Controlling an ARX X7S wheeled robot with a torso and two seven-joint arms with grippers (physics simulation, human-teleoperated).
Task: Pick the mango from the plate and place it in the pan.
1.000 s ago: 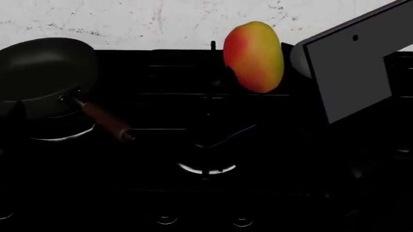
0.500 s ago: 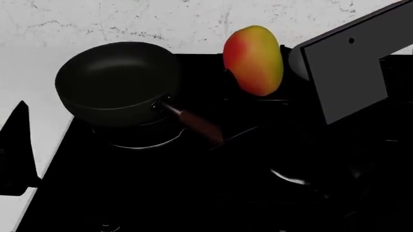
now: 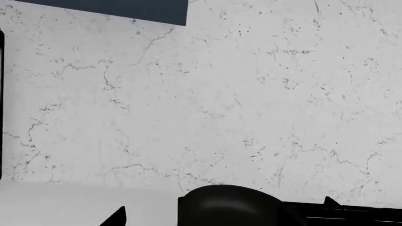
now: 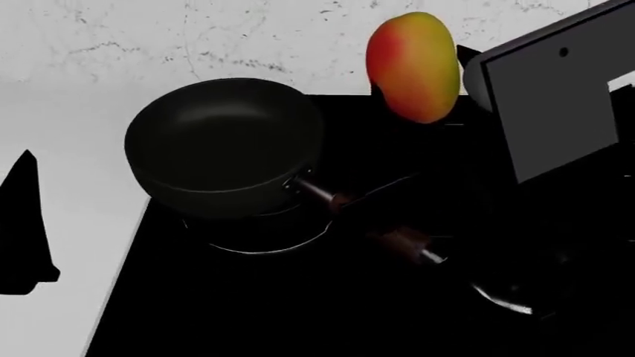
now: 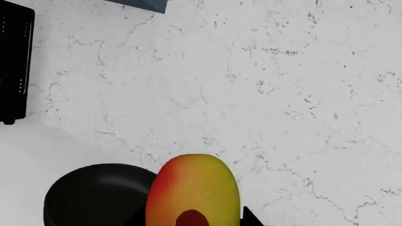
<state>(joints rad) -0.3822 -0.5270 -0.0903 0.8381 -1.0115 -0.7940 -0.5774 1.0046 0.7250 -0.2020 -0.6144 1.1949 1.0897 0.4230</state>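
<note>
The black stove top (image 4: 397, 297) fills the lower right of the head view, set against a white marbled wall (image 4: 198, 37) along the top of the frame and a pale counter (image 4: 59, 201) at the left. The grey right arm (image 4: 555, 104) enters from the upper right edge. The pan (image 4: 223, 145) sits on a burner left of centre, upright and empty, its reddish-brown handle (image 4: 402, 242) running toward the lower right. The mango (image 4: 413, 67) is held upright in the air at upper centre, above the stove and to the right of the pan, not touching it. In the right wrist view the mango (image 5: 193, 190) stands at the bottom centre with the pan (image 5: 94, 195) below and beside it; dark gripper parts flank the fruit, so the right gripper (image 5: 195, 219) is pinching it. The left gripper (image 4: 25, 223) shows as a dark wedge at the lower left edge; its jaw spacing cannot be determined. The plate is outside all views.
</note>
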